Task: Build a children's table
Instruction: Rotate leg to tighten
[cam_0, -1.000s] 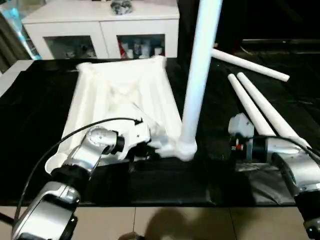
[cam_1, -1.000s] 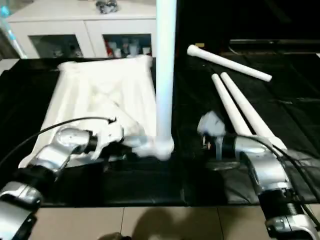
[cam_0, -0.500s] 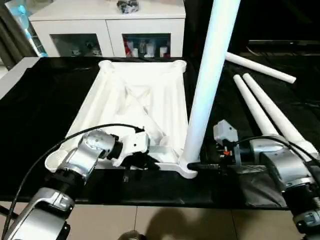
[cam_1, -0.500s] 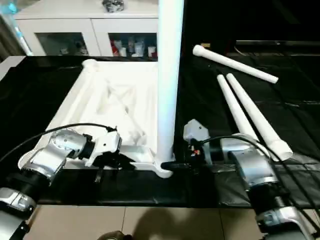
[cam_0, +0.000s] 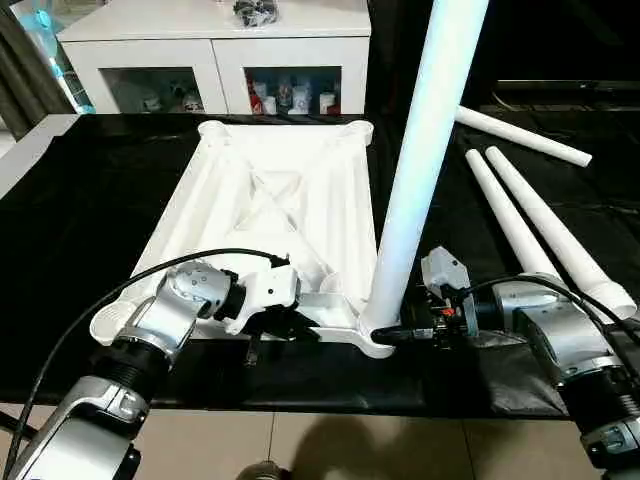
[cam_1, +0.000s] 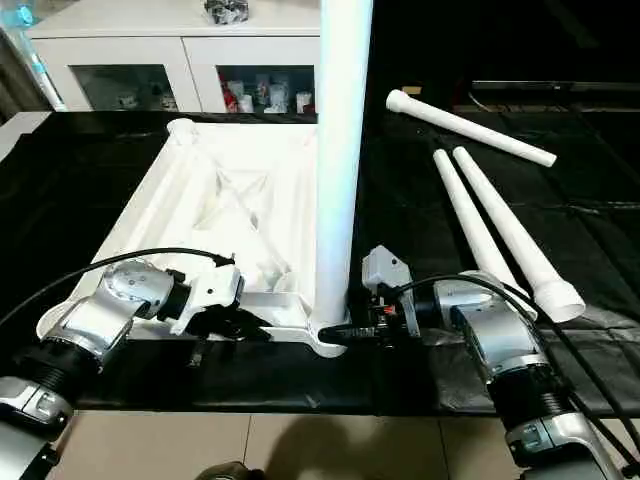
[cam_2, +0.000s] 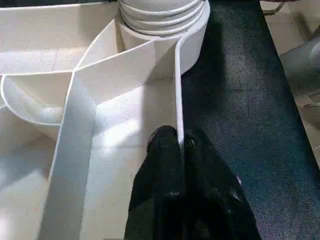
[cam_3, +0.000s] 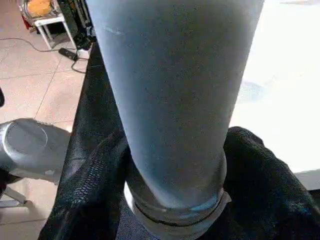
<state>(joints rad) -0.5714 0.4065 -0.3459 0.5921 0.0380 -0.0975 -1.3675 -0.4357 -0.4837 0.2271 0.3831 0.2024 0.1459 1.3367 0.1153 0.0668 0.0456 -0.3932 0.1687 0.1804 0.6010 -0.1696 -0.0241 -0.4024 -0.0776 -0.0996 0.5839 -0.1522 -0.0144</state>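
Since a second ago the right claw (cam_1: 345, 333) has come in from the black-draped table (cam_0: 70, 215) to grasp the base of the upright white tapered plastic leg (cam_0: 420, 150), which stands in the round corner socket at 5 o'clock of the upside-down white ribbed plastic table top (cam_0: 270, 215). The left claw (cam_2: 182, 145) is clenched on the top's near rim at 6 o'clock. Three loose white legs (cam_1: 490, 225) lie at 2 o'clock, the white glass-door cabinet (cam_0: 215, 60) at 12.

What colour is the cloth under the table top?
Black cloth, clearest in the left eye view.
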